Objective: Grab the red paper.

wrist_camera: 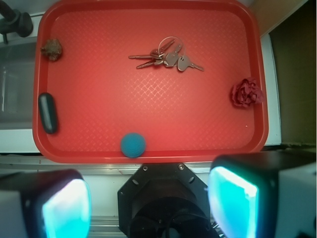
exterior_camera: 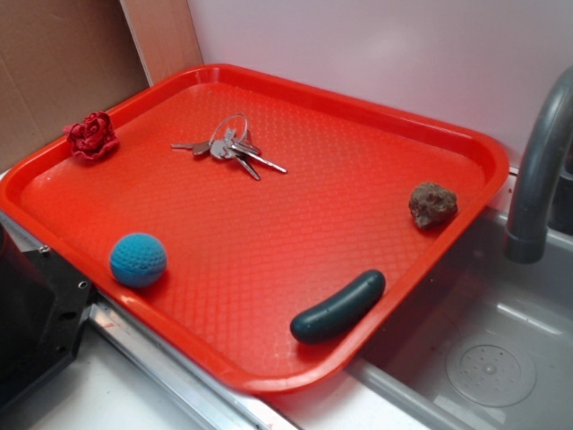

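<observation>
The red paper (exterior_camera: 91,135) (wrist_camera: 246,92), a dark red wrinkly wad shaped like a rose, lies on the rim area of the orange-red tray (exterior_camera: 358,215) (wrist_camera: 99,109), at its left edge in the exterior view and at its right edge in the wrist view. My gripper (wrist_camera: 151,206) hangs high above the tray's near edge, open, its two pads wide apart with nothing between them. The gripper does not show in the exterior view.
On the tray lie a bunch of keys (exterior_camera: 229,149) (wrist_camera: 167,56), a blue ball (exterior_camera: 138,260) (wrist_camera: 133,145), a brown rock (exterior_camera: 432,204) (wrist_camera: 52,49) and a dark green pickle (exterior_camera: 338,307) (wrist_camera: 47,112). A grey faucet (exterior_camera: 537,170) and sink (exterior_camera: 483,358) stand to the right. The robot's black base (wrist_camera: 163,198) sits beneath the gripper.
</observation>
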Motion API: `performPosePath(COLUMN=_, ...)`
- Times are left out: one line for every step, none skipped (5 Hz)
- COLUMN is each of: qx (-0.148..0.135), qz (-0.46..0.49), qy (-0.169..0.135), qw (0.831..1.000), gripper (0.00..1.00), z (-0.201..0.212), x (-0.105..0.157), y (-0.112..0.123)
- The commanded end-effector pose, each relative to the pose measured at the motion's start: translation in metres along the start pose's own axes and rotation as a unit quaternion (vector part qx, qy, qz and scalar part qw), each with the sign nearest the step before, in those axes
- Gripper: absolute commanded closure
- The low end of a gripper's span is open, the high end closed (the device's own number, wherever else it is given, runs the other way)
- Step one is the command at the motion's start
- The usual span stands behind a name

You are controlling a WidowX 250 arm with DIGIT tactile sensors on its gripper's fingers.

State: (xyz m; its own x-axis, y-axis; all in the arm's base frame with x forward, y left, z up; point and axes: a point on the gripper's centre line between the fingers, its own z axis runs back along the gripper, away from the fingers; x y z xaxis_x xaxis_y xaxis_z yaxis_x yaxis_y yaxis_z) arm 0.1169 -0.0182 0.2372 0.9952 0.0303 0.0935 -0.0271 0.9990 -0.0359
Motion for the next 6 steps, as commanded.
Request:
performPosePath(qx=0.000, qz=0.000, qy=0.000, qw=1.000, gripper=0.00, z=0.000, x=0.000, y=0.000)
performPosePath(qx=0.048, qz=0.120, qy=0.033, qw=0.991, gripper=0.00, z=-0.050, x=0.018, y=0.044)
performPosePath(qx=0.066, qz=0.243, qy=-0.008, qw=0.968, gripper=0.00, z=-0.093, x=0.031, y=0.078)
performPosePath(qx=0.050, qz=0.364, qy=-0.014, qw=0.930, gripper=0.00, z=-0.132, x=0.032, y=0.118)
performPosePath(qx=0.047, qz=0.422, qy=-0.057, qw=0.904, gripper=0.00, z=-0.156, x=0.029, y=0.145)
performPosePath(qx=0.076, qz=0.442, qy=-0.054, qw=0.892, gripper=0.00, z=-0.169, x=0.028, y=0.163)
